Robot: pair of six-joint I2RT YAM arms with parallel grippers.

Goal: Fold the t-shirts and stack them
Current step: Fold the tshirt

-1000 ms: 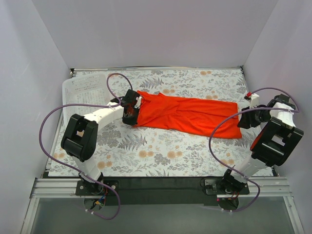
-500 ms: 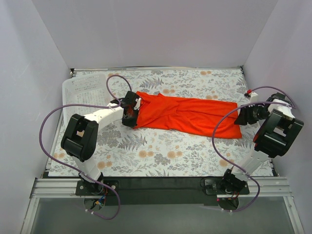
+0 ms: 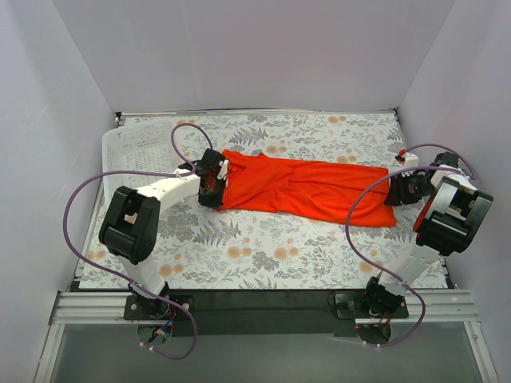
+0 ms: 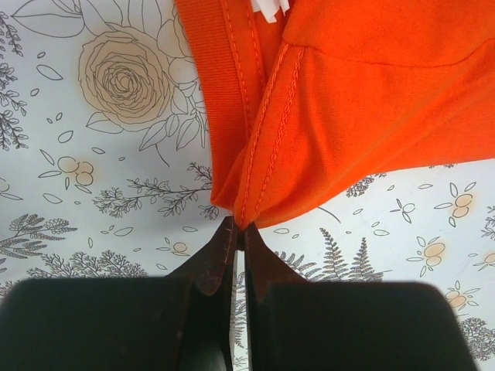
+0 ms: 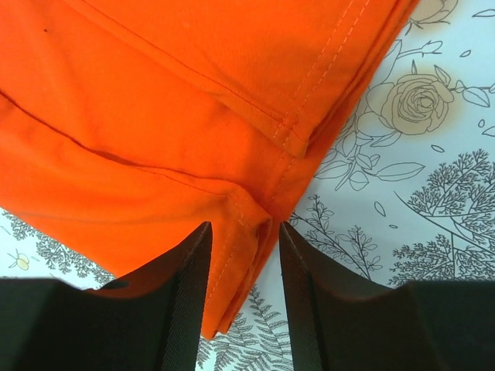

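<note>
The plain, bright orange-red short-sleeved t-shirt (image 3: pixel 303 190) of thin soft fabric lies folded lengthwise into a long band across the middle of the floral-printed table cover (image 3: pixel 263 239). It runs from the 9 o'clock side to the 3 o'clock side, its right end sagging a little toward 4 o'clock. The band itself has barely shifted over the last second. At its 9 o'clock end the left gripper (image 4: pixel 238 232) holds as before, jaws pressed together on the seamed edge of the cloth next to the ribbed collar. The change is at the 3 o'clock end: the right arm has drawn in from the table's edge, and the right gripper (image 5: pixel 244 232) has slid up to the fabric. Its jaws now stand apart with the stitched hem corner lying between them and nothing pinched yet. That probably means the lengthwise fold is done and the arms are setting up a crosswise fold, one end already secured and the other about to be taken. The right jaws should close on every layer at that corner, or the thin fabric may peel apart when lifted. The white perforated plastic basket (image 3: pixel 132 152) sits at 10 o'clock, apart from the t-shirt.
</note>
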